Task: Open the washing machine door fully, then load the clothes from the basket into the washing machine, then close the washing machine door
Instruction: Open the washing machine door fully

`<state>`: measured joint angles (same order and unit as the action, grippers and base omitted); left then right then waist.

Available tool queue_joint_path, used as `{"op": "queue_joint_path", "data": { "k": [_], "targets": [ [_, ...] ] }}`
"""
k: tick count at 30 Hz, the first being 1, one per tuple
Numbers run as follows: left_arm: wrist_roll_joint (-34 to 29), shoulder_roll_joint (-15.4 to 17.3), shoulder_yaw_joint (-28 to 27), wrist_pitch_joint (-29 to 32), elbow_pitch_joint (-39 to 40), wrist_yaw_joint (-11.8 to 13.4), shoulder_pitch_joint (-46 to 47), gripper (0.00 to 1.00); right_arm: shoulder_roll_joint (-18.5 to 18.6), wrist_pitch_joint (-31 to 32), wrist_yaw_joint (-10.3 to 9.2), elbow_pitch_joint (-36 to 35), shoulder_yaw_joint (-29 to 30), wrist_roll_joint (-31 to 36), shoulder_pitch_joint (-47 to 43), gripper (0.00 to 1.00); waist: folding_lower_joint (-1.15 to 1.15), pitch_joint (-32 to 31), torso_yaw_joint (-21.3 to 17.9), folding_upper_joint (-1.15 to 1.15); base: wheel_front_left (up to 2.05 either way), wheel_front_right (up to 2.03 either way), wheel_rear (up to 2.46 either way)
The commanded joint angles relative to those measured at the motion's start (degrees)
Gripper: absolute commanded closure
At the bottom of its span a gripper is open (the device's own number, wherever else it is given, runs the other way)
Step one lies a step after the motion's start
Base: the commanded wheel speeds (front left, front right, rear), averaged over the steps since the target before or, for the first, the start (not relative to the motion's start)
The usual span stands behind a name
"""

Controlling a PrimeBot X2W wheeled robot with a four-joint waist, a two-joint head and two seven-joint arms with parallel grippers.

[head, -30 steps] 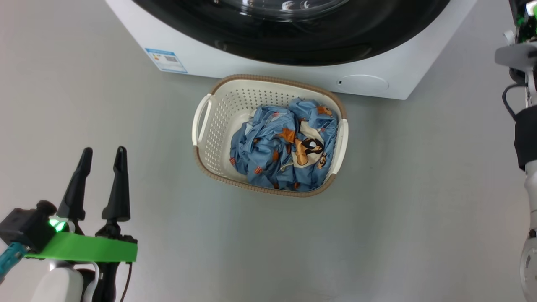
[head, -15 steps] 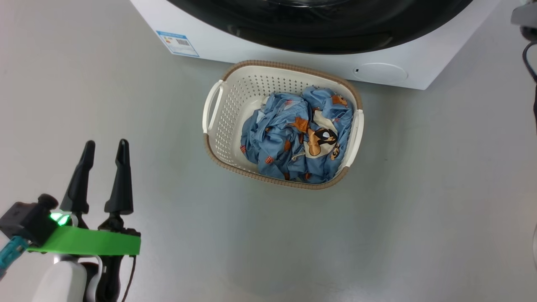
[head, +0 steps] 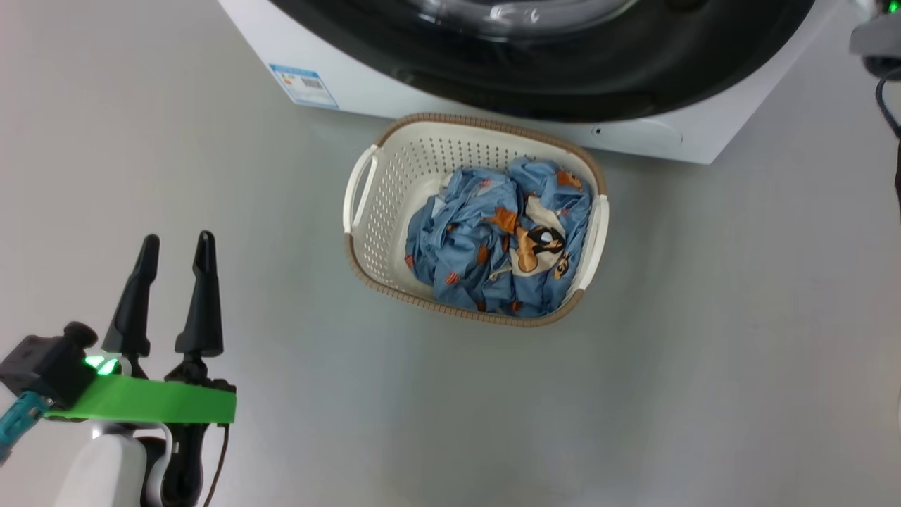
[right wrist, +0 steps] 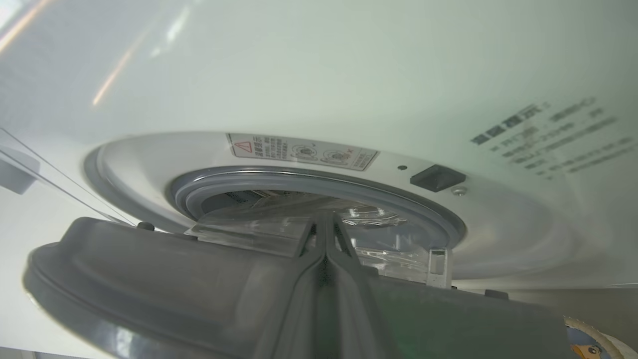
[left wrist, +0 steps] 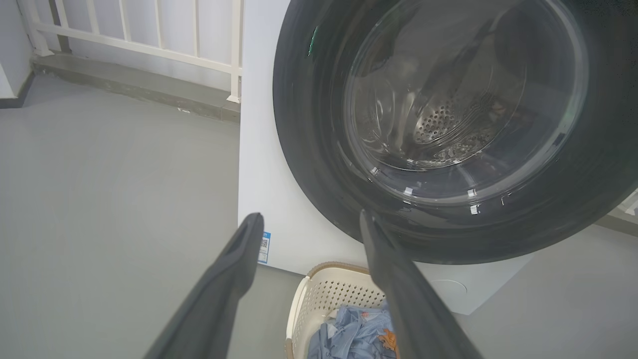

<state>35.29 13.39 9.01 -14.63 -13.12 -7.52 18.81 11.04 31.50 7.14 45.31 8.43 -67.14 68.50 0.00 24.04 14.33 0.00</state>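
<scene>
blue clothes (head: 493, 253) w/ orange, white & black figures; cream basket (head: 394, 211), brown rim.

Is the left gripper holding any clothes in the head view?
No, the left gripper stands open and empty, apart from the clothes, which lie in the basket.

beyond the basket (head: 394, 211), the washing machine door (head: 563, 91) was cut off by the head view's top edge, leaving just its lower black arc. the print on the blue label sticker (head: 304, 84), beyond the basket's left handle, was too small to read. the clothes (head: 471, 246) hid the right half of the basket's floor.
</scene>
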Motion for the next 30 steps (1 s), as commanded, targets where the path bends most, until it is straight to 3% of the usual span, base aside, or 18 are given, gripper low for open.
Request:
{"op": "queue_joint_path", "data": {
  "k": [1,15,30],
  "targets": [
    [-0.40,1.91,-2.41,-0.37,0.84,0.03,0.11,0.00,-2.83,2.43,0.35,-1.68,-2.09,-0.35,-1.91,1.00,0.00,-1.80,-0.67,0.00,0.00,0.00,0.00],
    [-2.36,1.37,-2.38,-0.37,-0.72,0.03,-3.38,0.00,-4.89,9.39,0.35,-7.07,-4.87,-4.66,-15.40,1.00,0.00,-9.94,-2.04,0.00,0.00,0.00,0.00],
    [-4.99,0.31,-3.44,-0.37,-2.57,0.03,-8.22,0.00,-5.83,14.74,0.35,-14.85,-7.69,-9.50,-29.67,1.00,0.00,-18.20,1.99,0.00,0.00,0.00,0.00]
  ]
}}
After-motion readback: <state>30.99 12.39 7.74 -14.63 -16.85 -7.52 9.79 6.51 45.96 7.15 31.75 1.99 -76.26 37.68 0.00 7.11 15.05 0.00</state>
